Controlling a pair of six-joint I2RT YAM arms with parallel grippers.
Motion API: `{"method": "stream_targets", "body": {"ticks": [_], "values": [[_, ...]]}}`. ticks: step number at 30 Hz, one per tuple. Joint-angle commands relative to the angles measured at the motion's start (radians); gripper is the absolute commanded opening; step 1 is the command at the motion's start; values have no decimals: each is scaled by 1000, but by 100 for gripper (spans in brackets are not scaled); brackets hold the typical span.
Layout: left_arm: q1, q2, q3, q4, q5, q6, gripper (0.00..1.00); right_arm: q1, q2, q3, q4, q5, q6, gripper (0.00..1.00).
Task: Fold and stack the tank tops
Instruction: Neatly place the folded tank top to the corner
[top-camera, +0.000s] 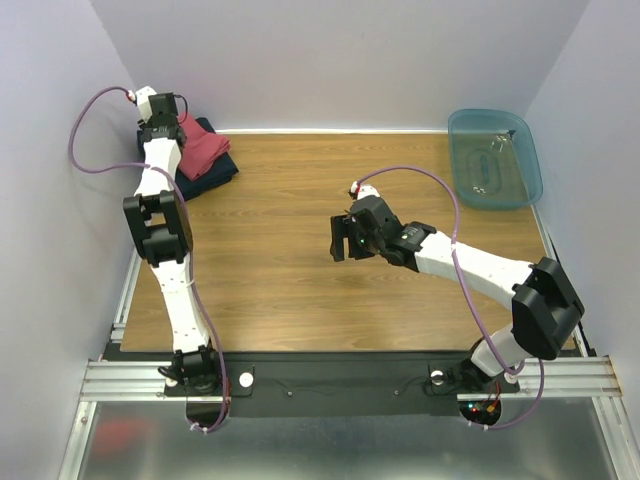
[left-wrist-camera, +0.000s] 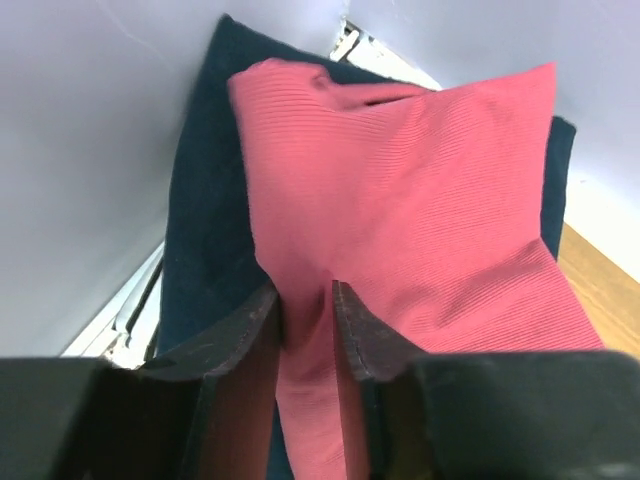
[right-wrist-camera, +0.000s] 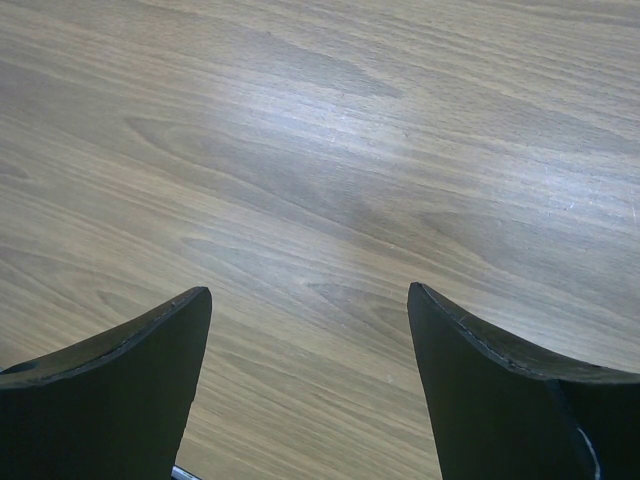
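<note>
Fingers (left-wrist-camera: 245, 335) of left gripper (left-wrist-camera: 305, 292) stand narrowly apart, maroon tank top (left-wrist-camera: 400, 200) showing in the gap; whether they pinch it cannot be told. The maroon tank top lies folded on navy tank top (left-wrist-camera: 205, 230) at far-left corner of table (top-camera: 300, 200). Right gripper (right-wrist-camera: 310, 300) hangs spread wide over the wood, holding nothing.

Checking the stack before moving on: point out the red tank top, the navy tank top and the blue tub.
red tank top (left-wrist-camera: 420, 220): left wrist view, middle of ribbed face.
navy tank top (left-wrist-camera: 205, 230): left wrist view, exposed left margin.
blue tub (top-camera: 495, 160): top external view, bare floor.
</note>
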Motion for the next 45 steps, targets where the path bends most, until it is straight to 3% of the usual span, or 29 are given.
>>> {"method": "stream_targets", "body": {"ticks": [1, 2, 5, 11, 17, 24, 33, 39, 45], "values": [[-5, -148, -19, 64, -14, 0, 48, -5, -2, 36, 23, 0, -11, 86], [-8, -160, -24, 67, -26, 2, 50, -5, -2, 39, 21, 3, -11, 88], [-22, -204, -48, 66, -59, 11, 73, -5, -5, 50, 23, 6, -13, 92], [-54, -319, -129, 66, -53, -1, 74, -8, -11, 65, 23, -1, -10, 97], [-166, -483, -315, 76, 4, -45, 74, -19, -37, 84, 25, 0, -5, 100], [-481, -773, -713, 158, 73, -145, 74, -48, -94, 81, 21, -16, 10, 100], [-867, -1040, -1089, 202, 84, -239, 74, -53, -217, -25, 15, 34, 65, 100], [-989, -1172, -1215, 230, 119, -254, 74, -54, -319, -126, -3, 125, 125, 100], [-1038, -1173, -1199, 227, 167, -208, 74, -54, -402, -186, -8, 169, 157, 100]]}}
